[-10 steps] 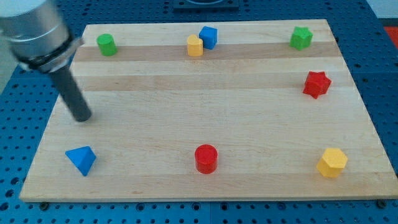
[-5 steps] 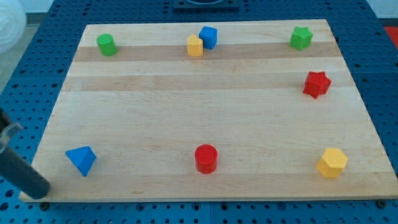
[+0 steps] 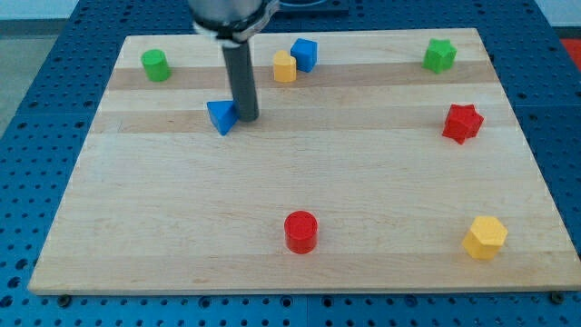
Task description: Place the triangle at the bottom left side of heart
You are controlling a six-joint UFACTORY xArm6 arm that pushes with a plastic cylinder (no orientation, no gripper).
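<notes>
The blue triangle (image 3: 221, 116) lies on the wooden board (image 3: 300, 182) in the upper left part of the view. My tip (image 3: 247, 118) rests right against its right side. The yellow heart (image 3: 284, 66) stands near the view's top centre, up and to the right of the triangle, touching a blue cube (image 3: 305, 54) on its right. The rod runs straight up from the tip to the arm at the view's top.
A green cylinder (image 3: 155, 64) stands at the top left. A green star (image 3: 439, 55) is at the top right, a red star (image 3: 462, 123) at the right edge, a yellow hexagon (image 3: 485, 238) at the bottom right, a red cylinder (image 3: 300, 232) at the bottom centre.
The blue triangle has moved from the bottom left corner up and to the right, below and left of the heart. My tip went from the board's bottom left edge to the triangle's right side.
</notes>
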